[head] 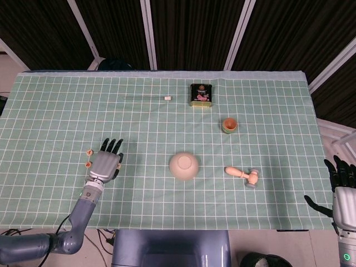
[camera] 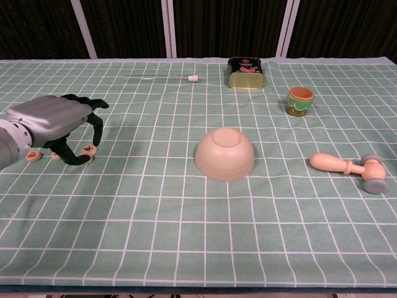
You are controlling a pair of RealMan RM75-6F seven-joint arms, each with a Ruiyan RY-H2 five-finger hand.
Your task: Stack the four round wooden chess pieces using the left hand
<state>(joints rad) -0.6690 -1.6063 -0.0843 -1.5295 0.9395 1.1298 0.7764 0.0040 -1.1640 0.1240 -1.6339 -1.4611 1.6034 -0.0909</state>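
Over the left side of the surface point(camera: 186, 248), your left robot hand point(camera: 53, 121) arches above the chess pieces point(camera: 90, 149), fingers curled down around one. Whether it's actually pinched, you can't tell. Right robot hand point(head: 346, 192) idles spread wide, empty.

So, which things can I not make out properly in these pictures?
- Chess pieces: the head view shows two left of the left hand and a third at its fingers, and the chest view shows about three under it. The hand hides any others, so stacking cannot be judged.
- Marks on the pieces: too small to read in either view.
- Right hand: cut off by the head view's edge, absent from the chest view.
- Tin label: too small to read.
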